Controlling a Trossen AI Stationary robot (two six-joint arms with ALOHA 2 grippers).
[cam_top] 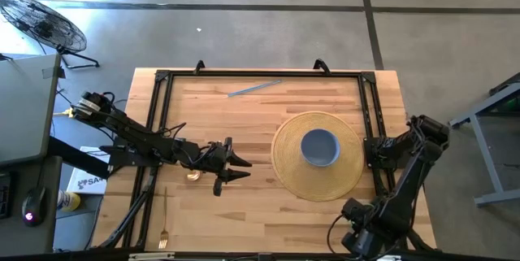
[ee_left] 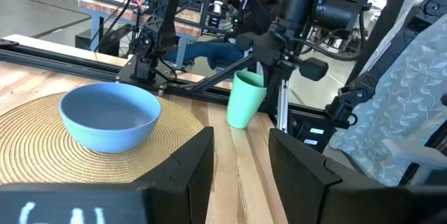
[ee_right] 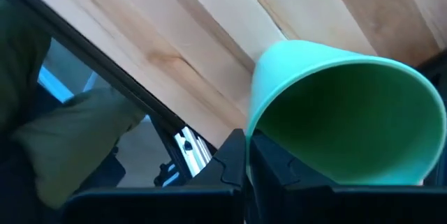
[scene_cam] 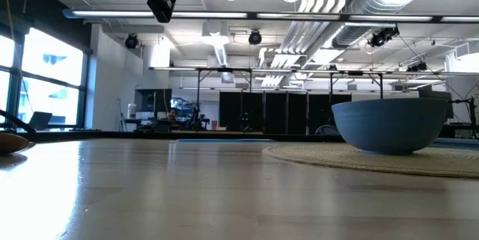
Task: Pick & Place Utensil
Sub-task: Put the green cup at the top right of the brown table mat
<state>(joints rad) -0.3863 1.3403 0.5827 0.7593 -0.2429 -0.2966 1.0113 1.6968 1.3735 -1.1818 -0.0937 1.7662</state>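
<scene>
A gold spoon (cam_top: 193, 176) lies flat on the wood beside my left arm, and its bowl shows at the low view's left edge (scene_cam: 10, 143). A gold fork (cam_top: 164, 220) lies near the near edge. A slim bluish utensil (cam_top: 253, 89) lies by the far rail. My left gripper (cam_top: 244, 169) hangs open above the table, left of the placemat, pointing past the near side of the blue bowl (ee_left: 110, 116). My right gripper (ee_right: 248, 165) is at the table's right rail, shut on a green cup (ee_left: 244, 100). The right arm hides that cup in the high view. My right gripper pinches the green cup's rim (ee_right: 250, 123), one finger inside the mouth and one outside the wall. The fingers come from above, pointing down into the cup. In the left wrist view the cup stands nearly upright with its base (ee_left: 239, 123) at the tabletop.
A round woven placemat (cam_top: 286, 171) lies right of centre with the blue bowl (cam_top: 319, 147) standing on it. A black rail frame (cam_top: 158, 106) runs along the left, far and right sides. Bare wood lies between the spoon and the placemat.
</scene>
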